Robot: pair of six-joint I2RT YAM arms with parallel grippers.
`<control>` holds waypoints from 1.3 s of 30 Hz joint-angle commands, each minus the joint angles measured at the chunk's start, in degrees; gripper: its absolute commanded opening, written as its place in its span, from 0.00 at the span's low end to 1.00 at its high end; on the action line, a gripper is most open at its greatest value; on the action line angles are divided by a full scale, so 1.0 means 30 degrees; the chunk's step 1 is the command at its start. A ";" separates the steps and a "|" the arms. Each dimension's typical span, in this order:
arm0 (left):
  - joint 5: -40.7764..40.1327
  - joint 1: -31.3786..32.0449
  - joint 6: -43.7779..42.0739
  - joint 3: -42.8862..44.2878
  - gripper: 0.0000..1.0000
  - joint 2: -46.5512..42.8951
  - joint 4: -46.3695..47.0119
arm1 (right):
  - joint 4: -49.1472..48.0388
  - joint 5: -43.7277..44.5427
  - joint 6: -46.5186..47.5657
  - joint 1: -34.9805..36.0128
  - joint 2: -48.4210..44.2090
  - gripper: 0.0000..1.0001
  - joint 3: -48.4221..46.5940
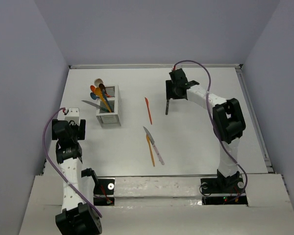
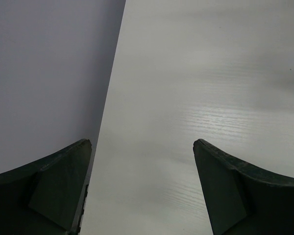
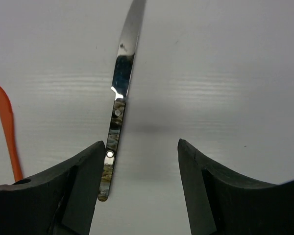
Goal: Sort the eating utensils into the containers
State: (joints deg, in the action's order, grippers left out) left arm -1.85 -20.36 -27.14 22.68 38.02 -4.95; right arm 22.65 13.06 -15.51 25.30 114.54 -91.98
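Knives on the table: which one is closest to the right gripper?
The shiny dark-handled knife, right by the right gripper. The orange knife lies farther aside.

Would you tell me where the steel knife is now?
The steel knife is right of centre in the top view, at the right gripper's open jaws, with an orange knife just to its left.

One caddy (image 1: 110, 119), holding about four spoons (image 1: 97, 91) and one knife (image 1: 90, 104); the bunch hides an exact count. Outside it lie four more: two orange utensils (image 1: 148, 110), two silver-bladed knives (image 1: 153, 143).
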 commanded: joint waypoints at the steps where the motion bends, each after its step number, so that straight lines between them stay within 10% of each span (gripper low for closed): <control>1: 0.0205 -0.0039 -0.0564 0.1551 0.99 -0.0222 -0.0077 | 0.2087 -0.0748 -0.0397 0.0971 0.0928 0.66 -0.1563; 21: 0.0411 -0.0040 -0.0594 0.1699 0.99 -0.0427 -0.0049 | 0.4165 0.0331 -0.0046 0.1555 0.5002 0.48 -0.3205; 25: 0.0411 -0.0010 -0.0594 0.1874 0.99 -0.0398 -0.0020 | 0.4723 0.1095 0.0042 0.1733 0.5355 0.26 -0.3470; 28: 0.0469 -0.0040 -0.0710 0.2108 0.99 -0.0340 -0.0020 | 0.4462 0.1564 -0.0045 0.1733 0.4859 0.00 -0.2915; 39: 0.3073 -0.0040 -0.0448 0.5884 0.99 0.0158 -0.1776 | -0.2512 0.3232 0.2030 0.2258 -0.2520 0.00 0.2094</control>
State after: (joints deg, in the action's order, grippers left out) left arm 2.15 -20.34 -28.69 33.89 37.95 -9.04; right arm 26.72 18.72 -13.96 30.26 116.81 -87.29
